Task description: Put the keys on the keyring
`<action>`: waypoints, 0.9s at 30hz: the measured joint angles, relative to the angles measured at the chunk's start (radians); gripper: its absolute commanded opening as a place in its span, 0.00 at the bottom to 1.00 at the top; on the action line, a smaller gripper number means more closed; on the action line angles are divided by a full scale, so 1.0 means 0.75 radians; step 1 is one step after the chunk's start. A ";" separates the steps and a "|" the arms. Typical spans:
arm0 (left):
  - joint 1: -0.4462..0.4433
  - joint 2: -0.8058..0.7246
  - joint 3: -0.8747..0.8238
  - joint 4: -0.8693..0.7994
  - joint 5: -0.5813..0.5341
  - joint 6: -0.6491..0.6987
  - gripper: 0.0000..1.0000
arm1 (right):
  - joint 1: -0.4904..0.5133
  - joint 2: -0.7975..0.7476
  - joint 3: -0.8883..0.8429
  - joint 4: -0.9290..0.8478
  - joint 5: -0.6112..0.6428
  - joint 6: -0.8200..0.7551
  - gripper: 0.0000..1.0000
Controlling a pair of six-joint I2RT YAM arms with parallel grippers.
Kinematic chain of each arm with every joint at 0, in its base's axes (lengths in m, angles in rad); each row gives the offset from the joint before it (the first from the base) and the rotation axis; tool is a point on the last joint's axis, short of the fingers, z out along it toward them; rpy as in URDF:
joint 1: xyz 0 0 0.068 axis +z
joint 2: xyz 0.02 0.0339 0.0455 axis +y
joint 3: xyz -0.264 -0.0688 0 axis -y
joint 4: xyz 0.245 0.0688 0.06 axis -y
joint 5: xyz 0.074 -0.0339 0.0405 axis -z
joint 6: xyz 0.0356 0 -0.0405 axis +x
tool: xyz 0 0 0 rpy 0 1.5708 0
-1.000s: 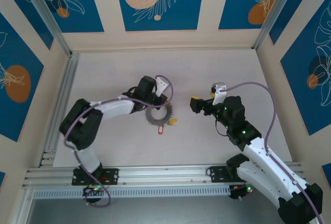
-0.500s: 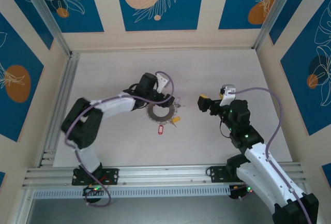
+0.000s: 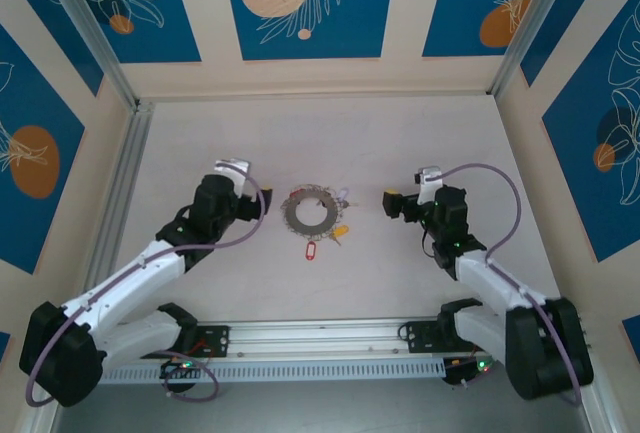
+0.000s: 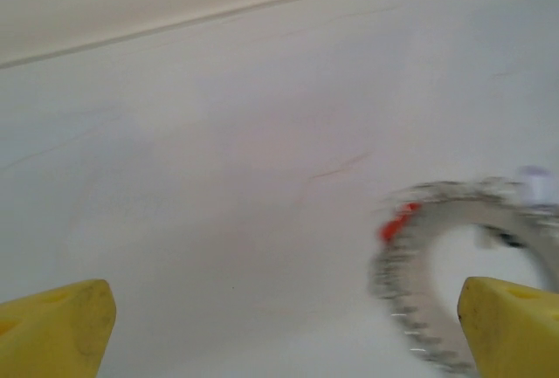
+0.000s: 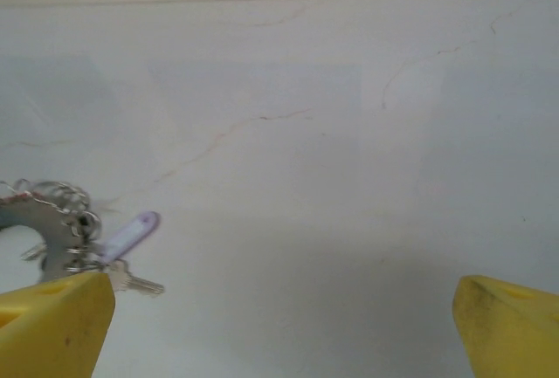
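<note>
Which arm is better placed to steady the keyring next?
Probably left: the left claw, open, sits nearer the keyring and faces it; the right claw, also open, is farther off.

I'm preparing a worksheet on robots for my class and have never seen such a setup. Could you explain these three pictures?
Two robot arms are bolted at the near edge of a white table. The top picture looks down from above; the left tool and right tool face each other. The other two come from cameras on each wrist, so the yellow fingertips at the bottom corners are each tool's own. Between the arms lies the keyring, a grey ring fringed with small metal loops, with a red tag and a yellow tag beside it. Both tools are open and hold nothing.
</note>
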 measured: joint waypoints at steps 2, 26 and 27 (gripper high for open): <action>0.051 0.009 -0.042 0.025 -0.109 0.000 1.00 | -0.012 0.117 0.000 0.101 -0.004 -0.030 0.99; 0.485 0.660 -0.318 1.107 -0.122 0.275 1.00 | -0.226 0.601 0.084 0.493 0.037 -0.002 0.99; 0.516 0.661 -0.318 1.115 -0.083 0.265 1.00 | -0.225 0.602 0.084 0.493 0.037 -0.002 0.99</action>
